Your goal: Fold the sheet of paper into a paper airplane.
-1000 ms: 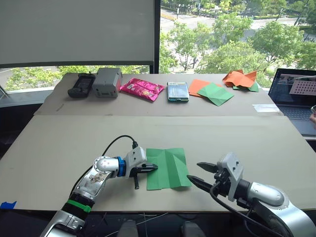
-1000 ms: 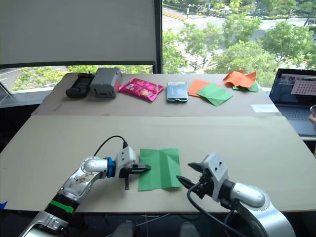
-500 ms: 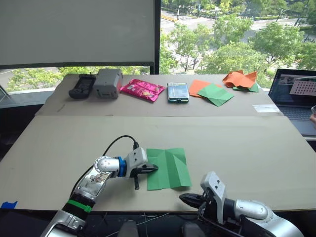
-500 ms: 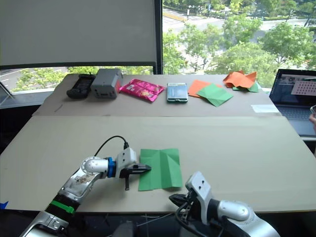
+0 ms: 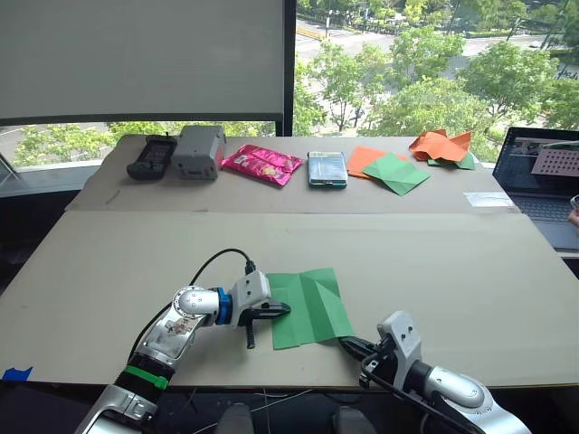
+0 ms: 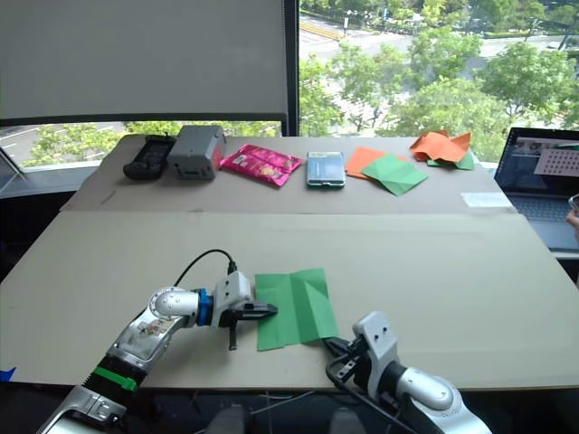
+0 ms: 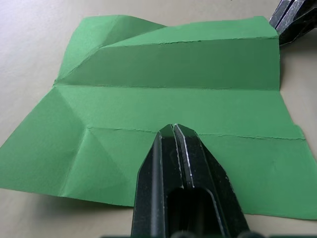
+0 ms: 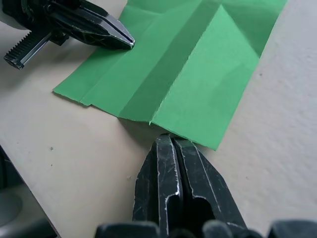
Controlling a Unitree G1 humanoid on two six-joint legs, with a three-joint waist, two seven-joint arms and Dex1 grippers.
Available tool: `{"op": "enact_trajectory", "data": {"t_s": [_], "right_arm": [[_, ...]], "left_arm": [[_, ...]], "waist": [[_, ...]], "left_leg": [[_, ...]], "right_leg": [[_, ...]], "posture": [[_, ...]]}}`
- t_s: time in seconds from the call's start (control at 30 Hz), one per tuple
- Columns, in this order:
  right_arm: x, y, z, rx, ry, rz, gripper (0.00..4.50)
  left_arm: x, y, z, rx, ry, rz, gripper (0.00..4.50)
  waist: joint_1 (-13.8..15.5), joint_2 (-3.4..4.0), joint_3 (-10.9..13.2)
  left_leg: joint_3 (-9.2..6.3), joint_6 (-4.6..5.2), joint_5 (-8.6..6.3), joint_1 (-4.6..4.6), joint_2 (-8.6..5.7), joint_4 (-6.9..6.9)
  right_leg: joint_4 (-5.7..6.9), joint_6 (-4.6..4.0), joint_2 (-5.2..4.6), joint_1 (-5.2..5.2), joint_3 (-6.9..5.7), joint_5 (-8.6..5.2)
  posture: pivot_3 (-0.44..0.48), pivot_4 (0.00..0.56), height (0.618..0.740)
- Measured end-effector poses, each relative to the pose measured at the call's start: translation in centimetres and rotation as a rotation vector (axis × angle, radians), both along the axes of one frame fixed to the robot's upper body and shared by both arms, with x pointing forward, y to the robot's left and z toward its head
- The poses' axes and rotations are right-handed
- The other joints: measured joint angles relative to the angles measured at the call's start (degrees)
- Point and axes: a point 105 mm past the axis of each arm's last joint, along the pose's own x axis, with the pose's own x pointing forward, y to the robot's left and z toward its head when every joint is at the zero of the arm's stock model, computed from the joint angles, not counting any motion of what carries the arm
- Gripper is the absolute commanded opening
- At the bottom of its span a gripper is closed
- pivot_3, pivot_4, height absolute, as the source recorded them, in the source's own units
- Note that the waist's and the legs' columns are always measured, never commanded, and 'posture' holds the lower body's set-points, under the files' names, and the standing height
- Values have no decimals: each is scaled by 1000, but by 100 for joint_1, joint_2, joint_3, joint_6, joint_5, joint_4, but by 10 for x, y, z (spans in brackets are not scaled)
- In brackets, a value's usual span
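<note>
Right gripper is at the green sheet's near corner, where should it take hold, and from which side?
Grip the near right corner of the sheet of paper, coming low from the table's near edge. In the right wrist view that right-hand panel lifts slightly off the table along its crease, leaving a shadowed gap to slide a finger under. The left gripper, shut, pins the left edge, so the sheet shouldn't slide.

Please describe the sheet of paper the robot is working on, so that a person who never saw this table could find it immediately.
On the near cardboard-coloured table, close to its front edge, the sheet of paper lies flat between the left gripper and the right gripper. It is bright green and creased, far from the duller green square on the far table.
</note>
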Motion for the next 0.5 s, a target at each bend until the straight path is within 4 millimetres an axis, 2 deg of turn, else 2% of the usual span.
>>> {"op": "enact_trajectory", "data": {"t_s": [0.2, 0.5], "right_arm": [[9, -3, 3, 93, -34, -81, 11], [19, 19, 21, 216, -81, -27, 11]], "left_arm": [[0, -1, 0, -1, 2, -5, 0], [0, -1, 0, -2, 2, -5, 0]], "waist": [[2, 12, -7], [3, 23, -14]], "left_leg": [[0, 0, 0, -1, 0, 0], [0, 0, 0, -2, 0, -1]], "right_leg": [[0, 0, 1, -1, 0, 0], [0, 0, 1, 0, 0, 0]], "posture": [[0, 150, 718], [0, 150, 718]]}}
